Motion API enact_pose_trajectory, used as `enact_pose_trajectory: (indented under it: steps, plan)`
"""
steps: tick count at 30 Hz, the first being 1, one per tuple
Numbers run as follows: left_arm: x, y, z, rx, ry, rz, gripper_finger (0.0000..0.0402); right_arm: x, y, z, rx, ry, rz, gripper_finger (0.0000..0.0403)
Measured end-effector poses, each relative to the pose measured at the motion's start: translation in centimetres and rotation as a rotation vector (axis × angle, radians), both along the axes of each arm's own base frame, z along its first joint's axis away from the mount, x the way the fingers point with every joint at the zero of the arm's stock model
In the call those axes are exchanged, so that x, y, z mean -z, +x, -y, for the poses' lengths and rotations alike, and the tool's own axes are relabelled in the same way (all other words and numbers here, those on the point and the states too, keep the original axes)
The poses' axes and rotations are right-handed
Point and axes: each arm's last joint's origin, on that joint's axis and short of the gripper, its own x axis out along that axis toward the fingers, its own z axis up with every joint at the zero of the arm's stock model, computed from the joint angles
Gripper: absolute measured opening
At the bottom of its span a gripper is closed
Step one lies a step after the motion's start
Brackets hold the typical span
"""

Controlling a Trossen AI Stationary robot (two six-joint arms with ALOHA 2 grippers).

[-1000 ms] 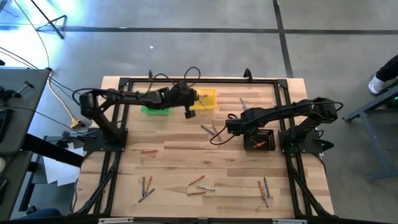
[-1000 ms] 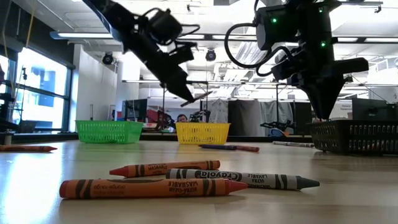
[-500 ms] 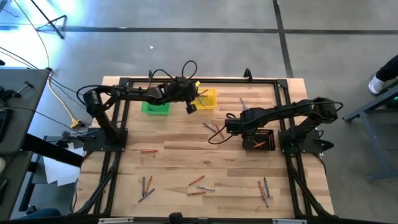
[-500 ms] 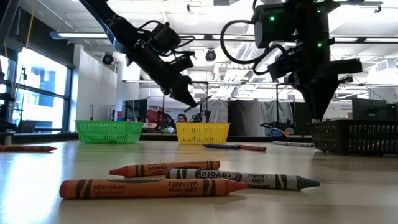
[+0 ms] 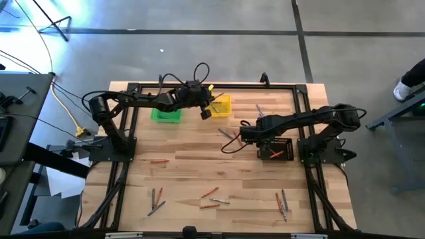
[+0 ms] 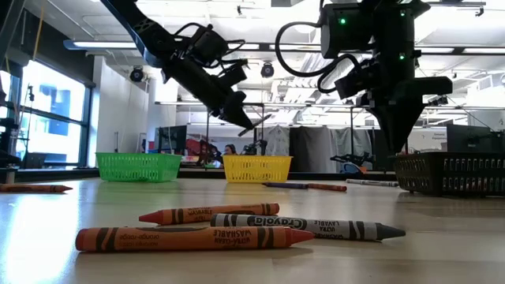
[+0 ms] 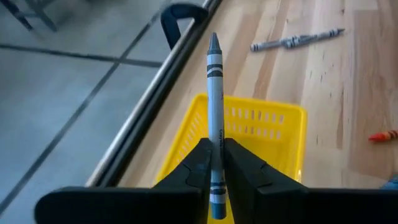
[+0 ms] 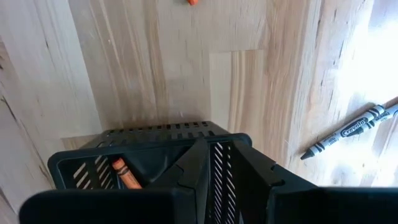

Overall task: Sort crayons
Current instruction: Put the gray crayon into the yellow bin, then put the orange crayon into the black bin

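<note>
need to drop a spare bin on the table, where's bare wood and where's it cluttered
Bare wood: the wide middle band between the lone orange crayon and the black mesh bin. Crowded: the far edge, with the green basket, the yellow basket and the left gripper over it holding a grey crayon; and the near edge's scattered crayons.

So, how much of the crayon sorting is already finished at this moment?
Little looks done: one orange crayon lies in the black bin. In hand: the left gripper holds a grey crayon above the yellow bin. The right gripper hangs over the black bin. Left: many loose crayons on the table.
</note>
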Motion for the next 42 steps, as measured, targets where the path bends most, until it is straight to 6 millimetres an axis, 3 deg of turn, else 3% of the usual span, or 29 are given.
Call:
enact_pose_trajectory:
  steps: [10, 16, 24, 29, 36, 42]
  plan:
    - [-0.2, 0.1, -0.1, 0.023, 0.057, -0.001, 0.0085, 0.0, 0.0, 0.0, 0.0, 0.0, -0.003, 0.0062]
    - [-0.8, 0.2, 0.5, 0.015, 0.041, 0.023, 0.0093, 0.0, 0.0, 0.0, -0.011, -0.001, -0.004, 0.0062]
    - [-2.6, -0.5, 4.0, 0.105, 0.005, -0.056, 0.0083, 0.0, 0.3, 0.1, -0.091, -0.002, 0.014, 0.0062]
    - [-3.1, -1.6, 6.8, 0.123, -0.109, -0.151, 0.0082, 0.0, 0.8, 1.5, -0.083, -0.008, 0.067, 0.0062]
    - [-3.6, -2.9, 10.3, 0.075, -0.196, -0.239, 0.0082, -0.2, 1.7, 4.5, 0.082, -0.028, 0.211, 0.0062]
    - [-3.8, -4.0, 12.4, -0.033, -0.193, -0.306, 0.0082, -0.8, 3.1, 6.3, 0.391, -0.017, 0.445, 0.0062]
